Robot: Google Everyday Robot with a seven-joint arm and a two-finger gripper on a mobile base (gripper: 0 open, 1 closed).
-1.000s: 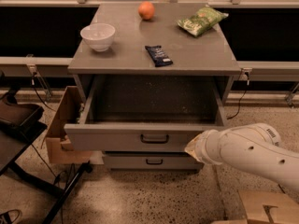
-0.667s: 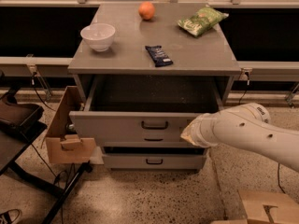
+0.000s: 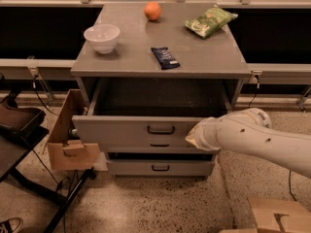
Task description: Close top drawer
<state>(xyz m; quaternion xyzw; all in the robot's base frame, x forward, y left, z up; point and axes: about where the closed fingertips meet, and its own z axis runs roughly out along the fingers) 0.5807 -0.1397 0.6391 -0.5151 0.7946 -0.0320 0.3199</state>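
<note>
Pushed further in than a second ago but not yet shut, the top drawer point(image 3: 121, 129) is seen partly open below the grey surface point(image 3: 204, 57), its front pressed by the gripper point(image 3: 197, 136), placed below that surface's right-hand half in view, whose opening cannot be told.

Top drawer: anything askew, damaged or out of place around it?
Nothing damaged or spilled. The top drawer is pulled out, front level, the gripper at its right front. Only oddity: an open cardboard box sits by its left corner; contact unclear.

A cream end effector point(image 3: 195, 136) sits at the grey top drawer point(image 3: 121, 129) front (tray point(image 3: 160, 99) dark, speckled).
</note>
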